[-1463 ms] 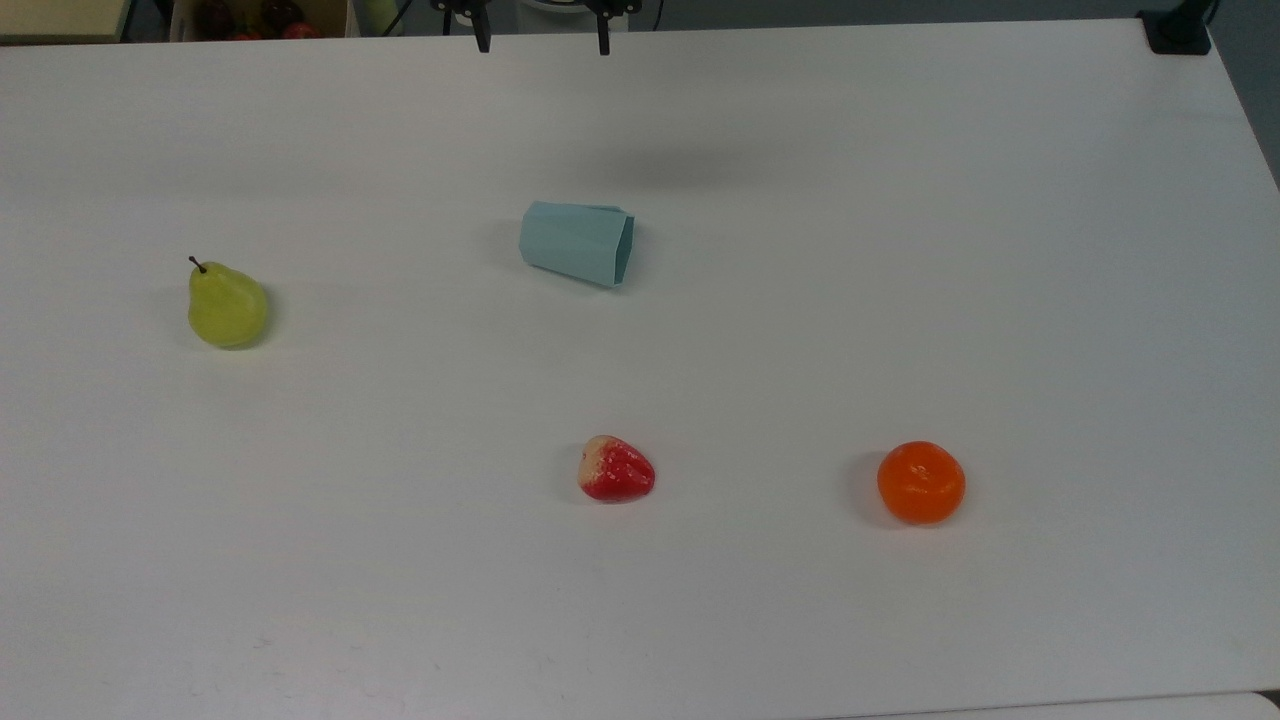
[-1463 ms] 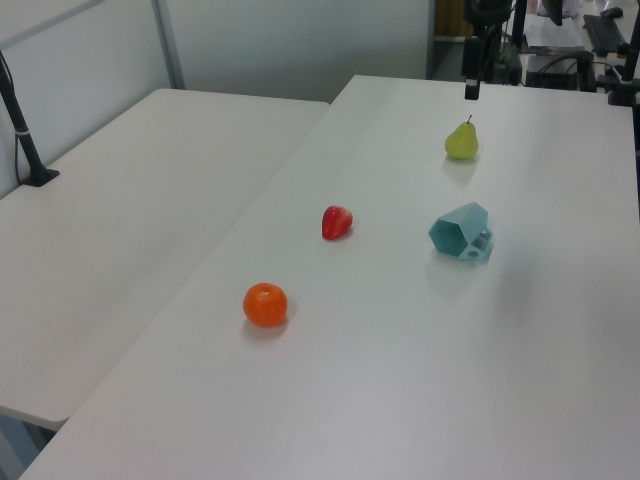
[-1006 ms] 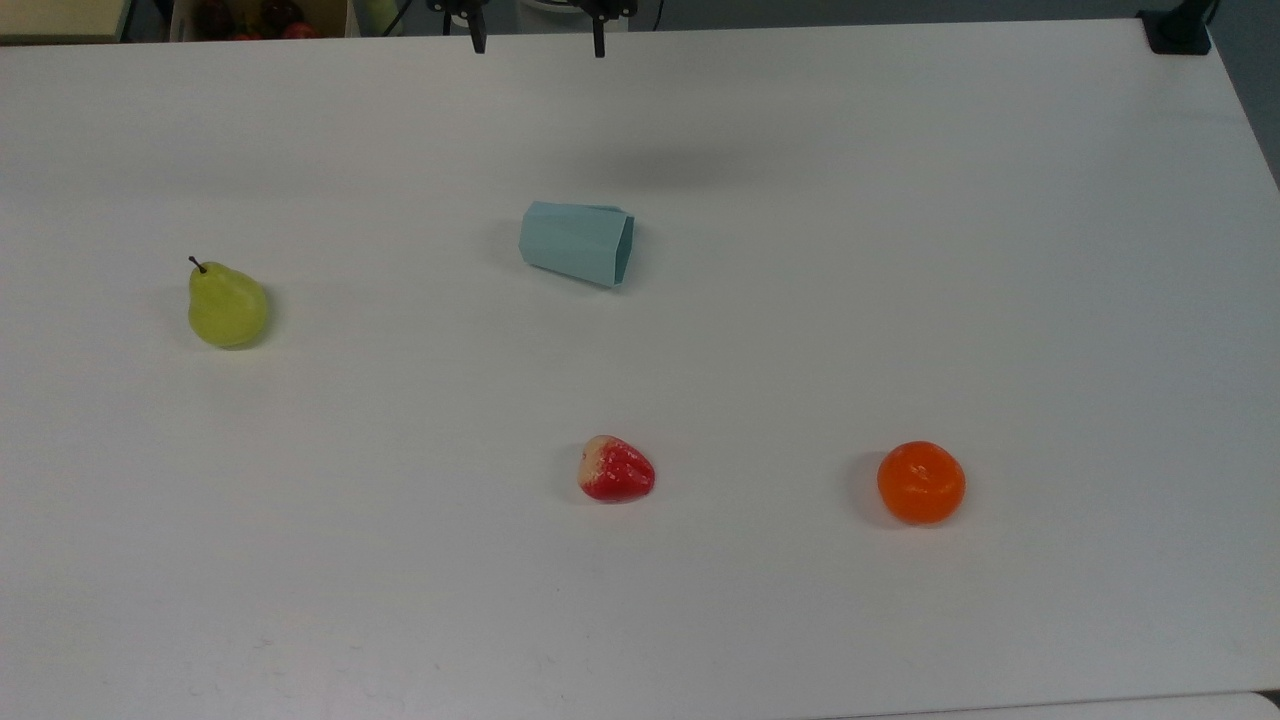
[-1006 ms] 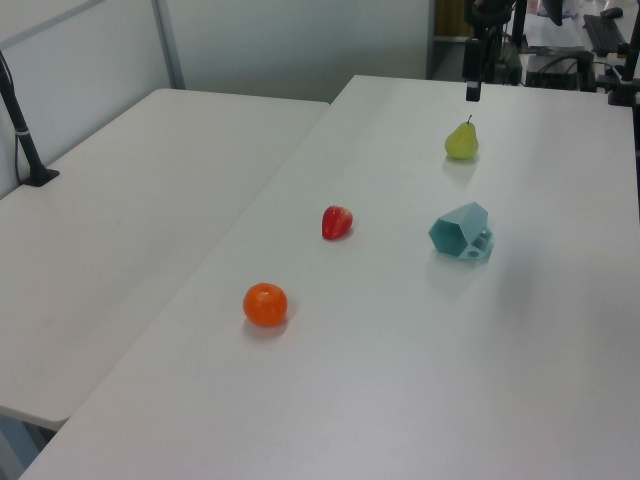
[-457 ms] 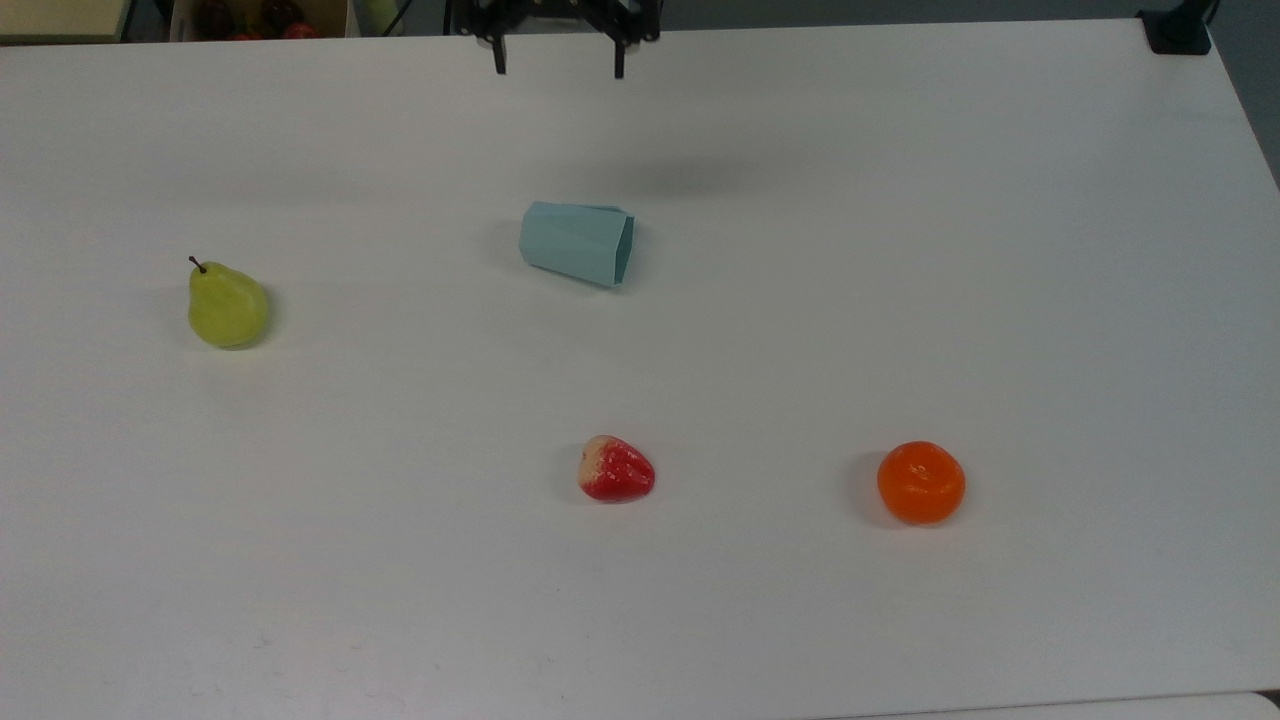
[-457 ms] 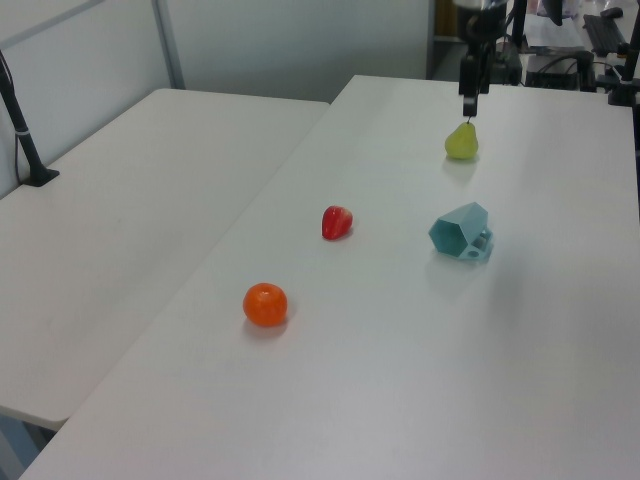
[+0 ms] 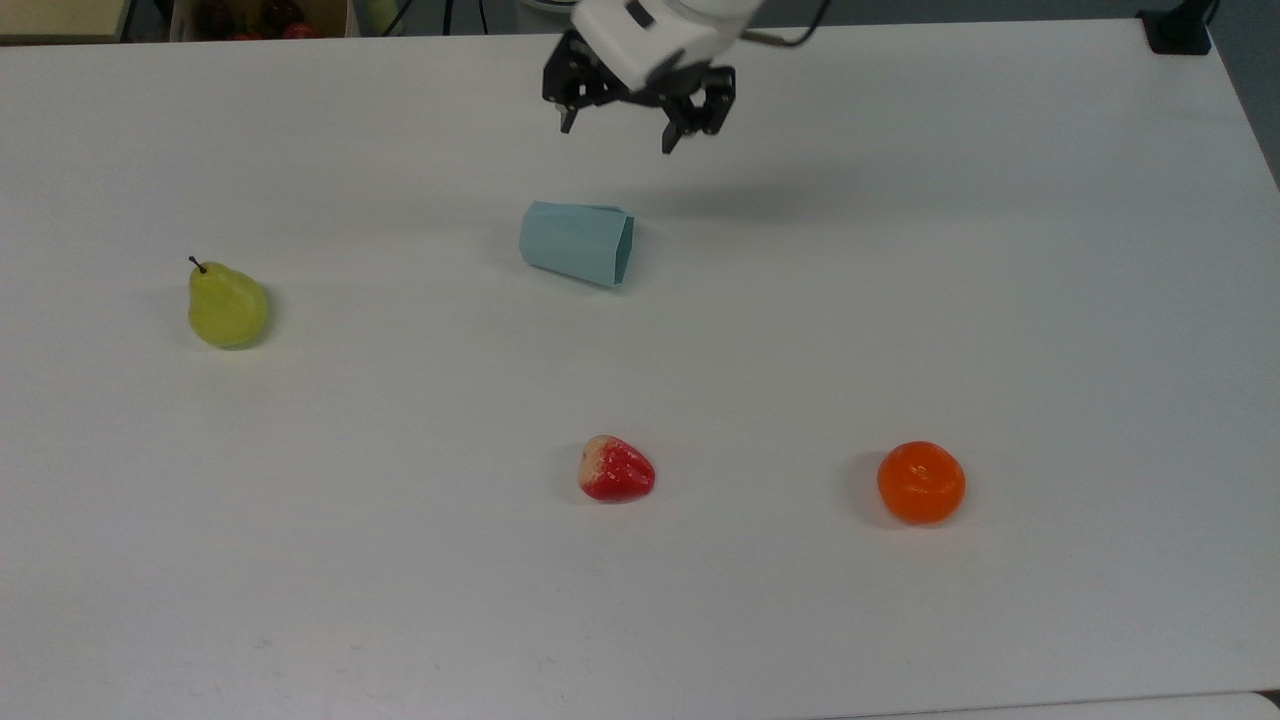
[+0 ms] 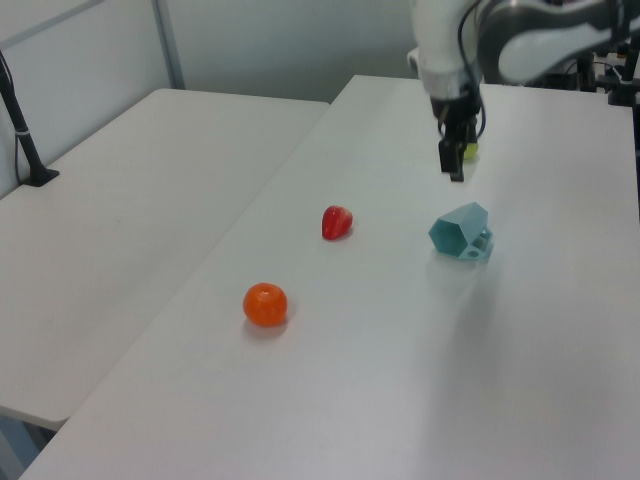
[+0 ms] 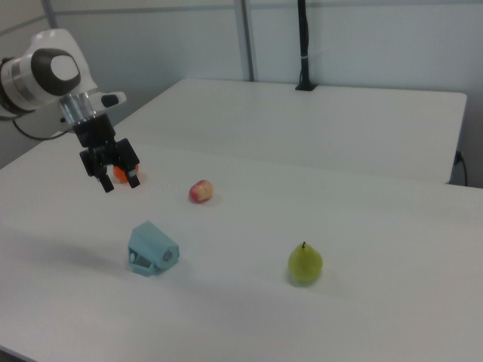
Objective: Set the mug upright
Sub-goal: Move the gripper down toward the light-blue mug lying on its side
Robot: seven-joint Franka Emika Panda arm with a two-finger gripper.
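The white arm reaches in over the far side of the counter point(image 7: 900, 300) in the top view, wrist bent down, and the hand point(image 7: 617, 135) hangs in the air with its two black fingers point(image 7: 568, 118) spread apart and nothing between them. In the right view the hand point(image 9: 119, 181) points downward from the arm at the right view's left, clear of the surface. In the left view the hand point(image 8: 453, 165) hangs above and beyond the mug, its fingers in line so the gap does not show there.

The mug point(image 7: 577, 243) lies on its side near the counter's middle, below the hand in the top view and not touching it; its wide mouth faces the top view's right. In the left view the mug point(image 8: 461, 232) shows its hexagonal opening toward the camera, and in the right view the mug point(image 9: 152, 250) rests on a flat facet.

Open room all round the mug. The pear point(image 7: 226, 307) stands well apart to the top view's left, the strawberry point(image 7: 616, 470) well apart toward the near edge, the orange point(image 7: 920, 483) farther to the top view's right. The counter's right edge runs diagonally past a dark clamp point(image 7: 1178, 30) at the far corner. In the left view a second table point(image 8: 130, 220) adjoins along the left view's left.
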